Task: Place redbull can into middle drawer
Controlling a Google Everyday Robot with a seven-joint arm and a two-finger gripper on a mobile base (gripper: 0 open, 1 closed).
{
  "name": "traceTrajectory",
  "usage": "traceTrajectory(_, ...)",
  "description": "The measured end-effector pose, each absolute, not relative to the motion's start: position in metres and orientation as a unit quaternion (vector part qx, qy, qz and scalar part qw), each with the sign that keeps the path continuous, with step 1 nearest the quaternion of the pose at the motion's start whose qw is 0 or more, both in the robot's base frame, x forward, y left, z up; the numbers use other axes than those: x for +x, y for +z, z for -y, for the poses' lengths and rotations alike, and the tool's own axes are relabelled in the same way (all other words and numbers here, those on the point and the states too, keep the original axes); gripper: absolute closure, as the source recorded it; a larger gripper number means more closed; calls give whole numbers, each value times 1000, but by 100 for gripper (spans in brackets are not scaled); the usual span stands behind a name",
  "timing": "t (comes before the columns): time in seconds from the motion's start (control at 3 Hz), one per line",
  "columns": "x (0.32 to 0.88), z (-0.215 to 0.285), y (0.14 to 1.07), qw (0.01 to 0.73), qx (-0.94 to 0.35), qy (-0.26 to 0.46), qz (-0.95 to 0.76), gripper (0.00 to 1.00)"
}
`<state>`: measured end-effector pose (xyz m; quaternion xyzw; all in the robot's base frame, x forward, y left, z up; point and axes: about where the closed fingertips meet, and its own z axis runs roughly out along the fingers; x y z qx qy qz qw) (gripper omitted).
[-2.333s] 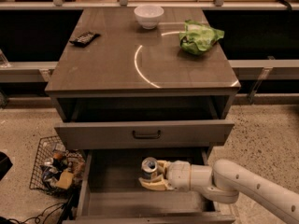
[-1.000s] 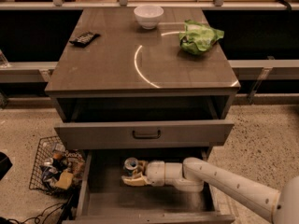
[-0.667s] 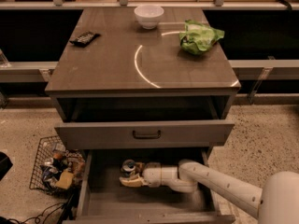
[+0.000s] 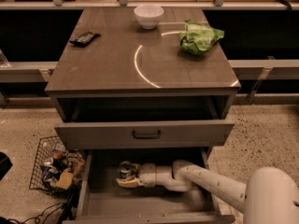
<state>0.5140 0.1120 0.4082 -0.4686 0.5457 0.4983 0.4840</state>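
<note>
Camera view: our gripper [image 4: 127,177], fingers pinching the can [image 4: 124,168], sits near the drawer's [image 4: 156,203] left edge; we should seat it upright before releasing.

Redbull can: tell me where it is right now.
In the camera view, the redbull can stands inside the open middle drawer, left of centre, held by the gripper below the handled drawer front.
</note>
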Motion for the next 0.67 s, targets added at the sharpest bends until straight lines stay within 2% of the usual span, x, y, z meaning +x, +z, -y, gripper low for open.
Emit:
traceTrajectory(0.33,516,-119,396,481,-467,501,-547,100)
traceTrajectory(0.67,516,-119,401,481,-467,501,-547,82)
